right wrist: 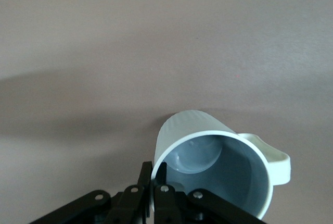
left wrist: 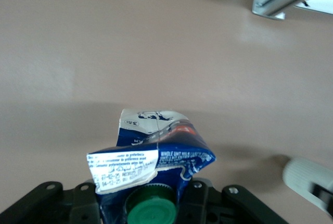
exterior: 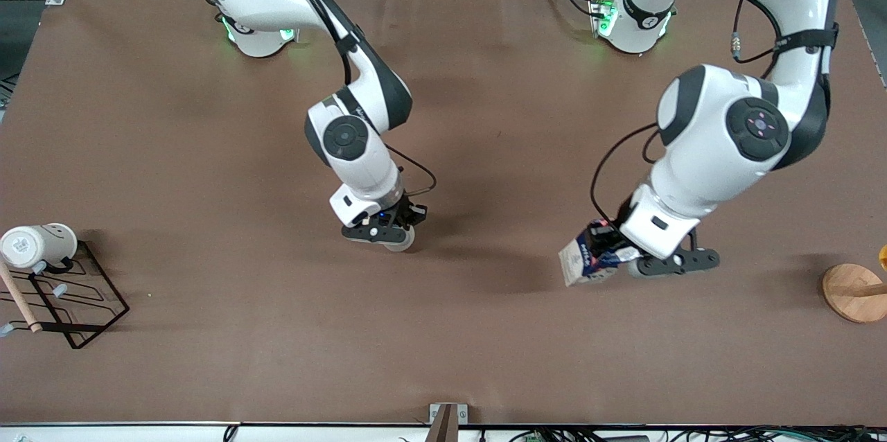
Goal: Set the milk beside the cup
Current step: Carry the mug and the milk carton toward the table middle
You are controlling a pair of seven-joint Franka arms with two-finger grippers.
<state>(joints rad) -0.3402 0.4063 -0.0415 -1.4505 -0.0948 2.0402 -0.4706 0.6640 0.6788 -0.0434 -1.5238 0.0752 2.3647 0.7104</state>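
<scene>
Hanging tilted in the left gripper [exterior: 619,253], the milk [exterior: 587,260] sits well above the desk [exterior: 208,151] toward the left arm's end, fingers closed on its upper part near the green cap [left wrist: 151,212]. Top panel looks creased and dented in the left wrist view, so the carton is soft, prob light; squeeze harder and it buckles more. Best hold is across the flat side walls below the gable, not on the fold. Tilted as it is, it could tip when set down, needs levelling first.

From the milk, the cup [exterior: 400,240] lies at about 9 o'clock in the front view, well apart, mid-desk. Right gripper [exterior: 384,228] is on it: right wrist view shows the fingers pinching the rim [right wrist: 156,168], one inside and one outside, handle [right wrist: 273,161] turned away from the grip. Cup is rigid, ribbed outside, prob slippery at the rim.

Further out: white mug [exterior: 38,245] on a black wire rack [exterior: 73,296] at the right arm's end, 9 o'clock; round wooden stand [exterior: 856,292] at 3 o'clock of the milk
</scene>
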